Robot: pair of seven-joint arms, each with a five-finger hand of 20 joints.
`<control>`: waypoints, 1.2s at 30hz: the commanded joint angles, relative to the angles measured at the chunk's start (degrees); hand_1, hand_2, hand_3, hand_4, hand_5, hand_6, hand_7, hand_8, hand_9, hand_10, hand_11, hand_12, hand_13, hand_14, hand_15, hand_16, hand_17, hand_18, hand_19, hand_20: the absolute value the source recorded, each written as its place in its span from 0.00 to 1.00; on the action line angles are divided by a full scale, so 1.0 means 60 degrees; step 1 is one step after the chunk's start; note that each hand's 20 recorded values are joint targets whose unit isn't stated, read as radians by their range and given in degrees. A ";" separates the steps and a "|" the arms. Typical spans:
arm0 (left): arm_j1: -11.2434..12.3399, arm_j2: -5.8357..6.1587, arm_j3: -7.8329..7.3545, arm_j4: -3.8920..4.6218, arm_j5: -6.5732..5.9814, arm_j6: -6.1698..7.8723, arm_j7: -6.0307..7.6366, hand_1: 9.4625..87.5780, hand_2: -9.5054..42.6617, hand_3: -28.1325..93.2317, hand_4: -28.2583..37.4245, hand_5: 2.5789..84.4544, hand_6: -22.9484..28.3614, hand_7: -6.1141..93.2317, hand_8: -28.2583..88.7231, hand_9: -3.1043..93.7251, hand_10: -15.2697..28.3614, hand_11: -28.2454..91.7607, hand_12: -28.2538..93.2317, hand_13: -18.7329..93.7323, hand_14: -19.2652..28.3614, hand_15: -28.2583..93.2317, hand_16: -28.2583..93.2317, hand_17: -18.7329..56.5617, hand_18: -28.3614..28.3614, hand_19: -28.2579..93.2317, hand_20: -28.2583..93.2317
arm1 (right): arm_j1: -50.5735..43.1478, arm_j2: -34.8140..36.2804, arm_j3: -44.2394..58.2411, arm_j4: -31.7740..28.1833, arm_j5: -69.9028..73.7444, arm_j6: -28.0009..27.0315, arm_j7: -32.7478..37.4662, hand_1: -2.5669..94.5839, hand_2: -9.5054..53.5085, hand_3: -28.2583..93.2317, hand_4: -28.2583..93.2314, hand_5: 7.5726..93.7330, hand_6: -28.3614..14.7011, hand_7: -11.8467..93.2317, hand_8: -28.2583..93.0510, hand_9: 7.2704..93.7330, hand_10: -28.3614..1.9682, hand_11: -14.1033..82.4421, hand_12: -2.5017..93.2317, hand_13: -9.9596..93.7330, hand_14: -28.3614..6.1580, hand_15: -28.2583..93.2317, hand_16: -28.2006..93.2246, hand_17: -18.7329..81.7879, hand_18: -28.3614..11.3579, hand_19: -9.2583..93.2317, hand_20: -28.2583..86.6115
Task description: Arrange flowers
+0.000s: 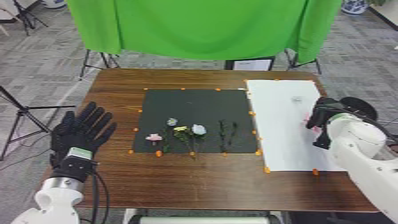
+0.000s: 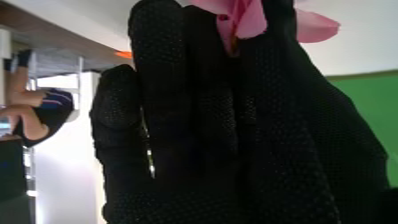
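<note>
From where I sit, my right hand (image 1: 334, 107) is over the desk (image 1: 204, 190) toward its right edge, above the right side of a white sheet (image 1: 282, 150). A pink flower (image 1: 313, 123) is right at that hand, and the right wrist view shows its petals close against the black glove. I can't tell whether that hand is spread, pressed together or pinching the flower, and I can't see where the stem runs.

My left hand (image 1: 78, 132) is over by the desk's left edge, fingers straight and spread, nothing in its grasp.

Between my hands, on a dark mat (image 1: 191, 102), I have the other flowers in a loose row along the part closer to the near edge. From the left they go: a small pink flower (image 1: 155, 137), a pale flower (image 1: 172, 121) set farther from me, a yellow flower (image 1: 181, 129), and a larger whitish flower (image 1: 199, 130). Just beside them, toward the mat's right edge, lie two green stems (image 1: 224, 136).

Toward the far edge of the white sheet I make out a small clear object (image 1: 297, 100), too faint to name. Orange markers (image 1: 267, 169) dot the edges of mat and sheet.
</note>
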 commanded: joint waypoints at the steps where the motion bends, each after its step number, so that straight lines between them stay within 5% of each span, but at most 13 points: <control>1: 0.0083 -0.0075 0.0022 0.0006 -0.0050 -0.0128 0.0048 0.23 0.51 0.83 0.00 0.54 0.63 0.22 0.17 0.46 0.71 0.43 0.35 0.43 0.75 0.57 0.18 0.15 0.79 0.56 0.34 | -0.0561 0.0149 0.0000 -0.0656 -0.0378 0.1100 -0.0592 0.64 0.00 0.76 0.00 0.83 0.74 0.39 0.25 0.98 0.74 0.21 0.40 0.87 0.67 0.45 0.60 0.56 0.20 0.86 0.59; 9: 0.0191 -0.0075 -0.0061 -0.0022 -0.0057 -0.0116 0.0120 0.23 0.51 0.83 0.00 0.54 0.63 0.22 0.17 0.46 0.71 0.43 0.35 0.43 0.76 0.57 0.18 0.15 0.79 0.55 0.34 | -0.0276 -0.0213 -0.0238 -0.2336 -0.0341 0.1362 -0.1329 0.63 0.00 0.78 0.00 0.83 0.73 0.39 0.26 0.97 0.74 0.20 0.40 0.87 0.68 0.45 0.61 0.57 0.20 0.86 0.59; 12: 0.0495 -0.0079 -0.0265 -0.0095 -0.0113 -0.0053 0.0209 0.23 0.51 0.83 0.00 0.54 0.63 0.22 0.17 0.46 0.71 0.43 0.35 0.43 0.75 0.57 0.18 0.15 0.79 0.55 0.34 | 0.0882 -0.1218 -0.1089 -0.1950 0.0063 0.0510 -0.1325 0.63 0.00 0.79 0.00 0.82 0.73 0.39 0.26 0.97 0.73 0.20 0.40 0.86 0.69 0.45 0.62 0.56 0.20 0.86 0.59; 16: 0.0169 -0.0094 -0.0136 0.0026 0.0007 -0.0128 0.0008 0.23 0.51 0.83 0.00 0.54 0.63 0.22 0.17 0.46 0.70 0.43 0.35 0.43 0.75 0.57 0.18 0.15 0.79 0.56 0.34 | 0.1753 -0.2117 -0.1761 -0.1702 0.0093 -0.0613 -0.1304 0.63 0.00 0.79 0.00 0.82 0.71 0.39 0.27 0.96 0.71 0.20 0.40 0.85 0.67 0.45 0.62 0.56 0.19 0.86 0.60; 19: 0.0279 -0.0059 -0.0185 -0.0019 -0.0072 -0.0077 0.0136 0.23 0.51 0.83 0.00 0.54 0.63 0.22 0.17 0.46 0.70 0.43 0.35 0.43 0.75 0.57 0.18 0.15 0.79 0.56 0.34 | 0.2540 -0.2791 -0.2275 -0.1049 0.0188 -0.1593 -0.1588 0.62 0.00 0.80 0.00 0.81 0.71 0.39 0.27 0.95 0.70 0.20 0.41 0.85 0.67 0.45 0.62 0.55 0.19 0.86 0.60; 23: 0.0068 -0.0004 -0.0034 0.0023 -0.0054 -0.0090 0.0045 0.23 0.51 0.83 0.00 0.54 0.63 0.22 0.17 0.46 0.71 0.43 0.35 0.43 0.75 0.57 0.18 0.15 0.79 0.55 0.34 | 0.2811 -0.3004 -0.2471 -0.0852 0.0165 -0.2270 -0.1407 0.62 0.00 0.80 0.00 0.81 0.71 0.40 0.27 0.94 0.69 0.20 0.40 0.84 0.67 0.45 0.62 0.55 0.18 0.86 0.60; 36: 0.0116 -0.0035 -0.0108 0.0050 -0.0004 0.0043 -0.0233 0.24 0.51 0.83 0.00 0.54 0.63 0.22 0.18 0.46 0.71 0.43 0.35 0.43 0.75 0.57 0.18 0.15 0.79 0.56 0.34 | 0.2658 -0.3082 -0.2634 -0.0920 -0.0101 -0.3390 -0.1323 0.62 0.00 0.79 0.00 0.72 0.67 0.39 0.25 0.84 0.67 0.21 0.36 0.80 0.66 0.47 0.60 0.53 0.18 0.86 0.60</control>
